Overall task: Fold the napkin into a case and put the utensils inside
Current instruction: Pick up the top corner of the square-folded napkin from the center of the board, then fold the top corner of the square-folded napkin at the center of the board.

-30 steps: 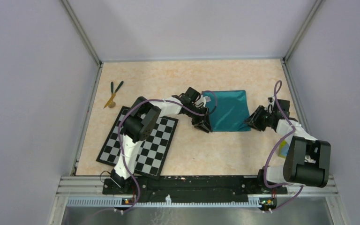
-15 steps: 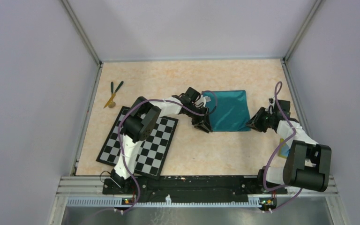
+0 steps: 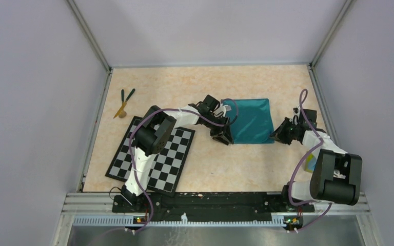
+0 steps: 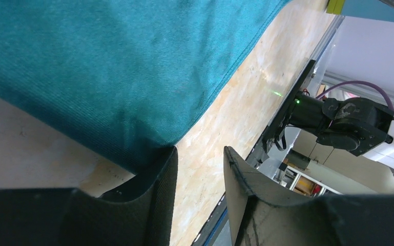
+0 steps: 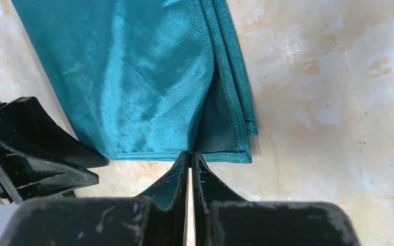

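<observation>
The right end effector is closed on the napkin's near hem, close to one corner, and the left end effector stands open at the other near corner. The teal cloth lies folded in layers in the middle of the worktop, with free room beyond its far edge.

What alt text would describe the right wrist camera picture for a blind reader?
The black right gripper, shut tight, pinches the near hem of a folded teal napkin lying on a beige marbled table.
</observation>
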